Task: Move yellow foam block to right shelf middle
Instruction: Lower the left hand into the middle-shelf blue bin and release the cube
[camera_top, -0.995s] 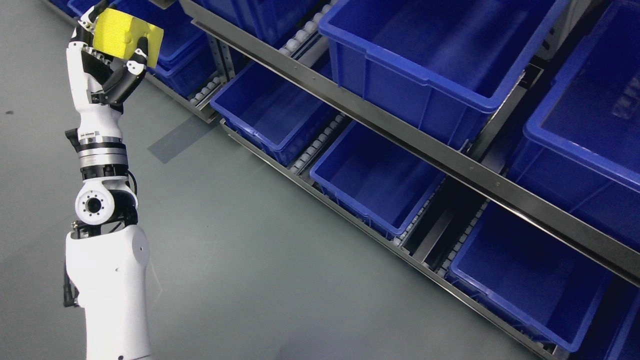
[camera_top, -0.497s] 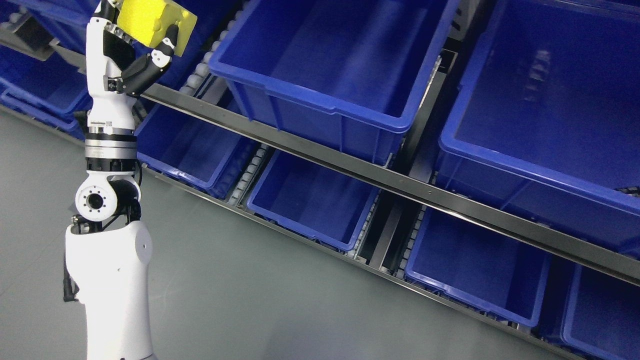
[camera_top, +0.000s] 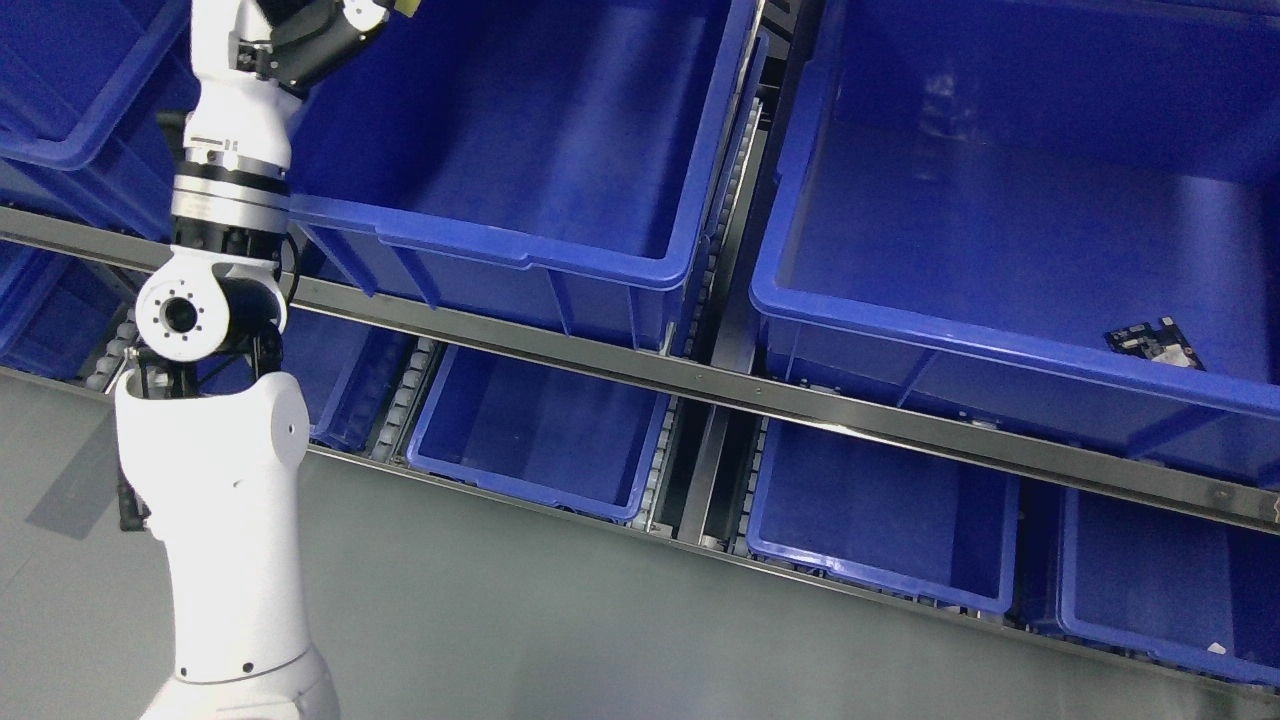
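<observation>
Head view. Item: left arm (camera_top: 215, 480), white casing, rising from the lower left corner of the frame to the top edge, with a round elbow joint and a metal wrist ring. Item: left hand (camera_top: 315, 35), only its lower part in frame, dark palm and knuckles cut off by the top edge; whether its fingers are closed or released cannot be told. Item: yellow foam block (camera_top: 408, 5), a small sliver showing at the top edge, touching the upper side of the hand; the rest lies out of frame. Whether the hand grips it cannot be confirmed. Right hand: not seen.

Item: shelf (camera_top: 720, 385), steel rail running from the left edge down toward the right edge, with roller tracks between bays. Upper level: large blue bin (camera_top: 520, 255), left of centre, directly beneath and behind the hand; second blue bin (camera_top: 960, 345), at the right, holding a small dark circuit board (camera_top: 1155, 343) near its front right rim; a further bin partly seen at the upper left corner. Lower level: row of smaller blue bins (camera_top: 540, 490) under the rail. Item: grey floor (camera_top: 600, 630), along the bottom of the frame, in front of the shelf.
</observation>
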